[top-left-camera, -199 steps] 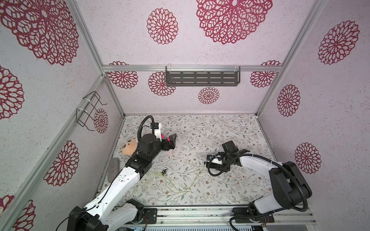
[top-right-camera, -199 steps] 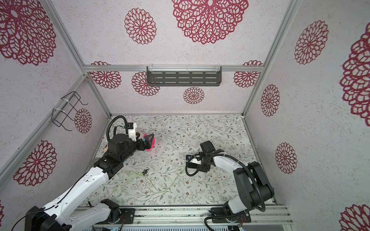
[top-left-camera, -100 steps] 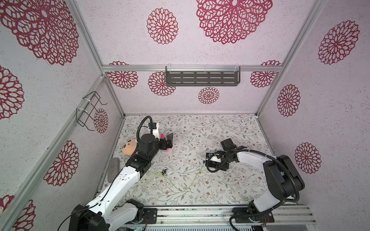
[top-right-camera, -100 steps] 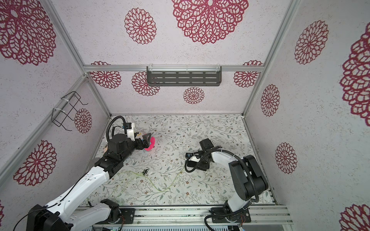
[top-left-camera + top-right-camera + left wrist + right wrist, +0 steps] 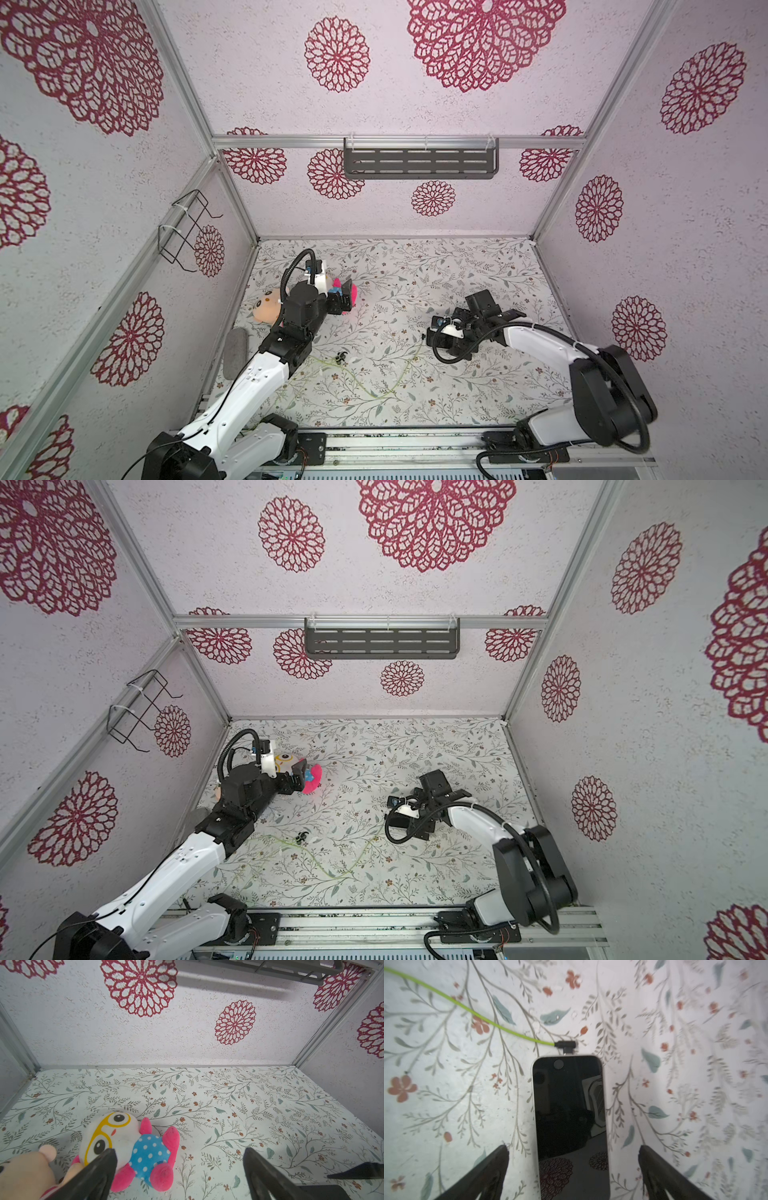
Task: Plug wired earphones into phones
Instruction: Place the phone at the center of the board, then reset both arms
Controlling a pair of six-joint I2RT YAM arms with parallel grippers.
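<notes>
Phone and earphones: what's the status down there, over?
Both grippers open: right gripper straddles phone, not touching; left gripper over plush toy. Earphone plug looks seated in phone's edge. Nothing in the way.

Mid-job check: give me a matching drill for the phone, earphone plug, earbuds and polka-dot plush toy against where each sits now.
1 phone
2 earphone plug
3 earbuds
4 polka-dot plush toy

A right by the open left hand
B at the phone's end edge
C flat between the fingers of the open right hand, untouched
D loose between the two arms

Pairs: 1-C, 2-B, 3-D, 4-A
</notes>
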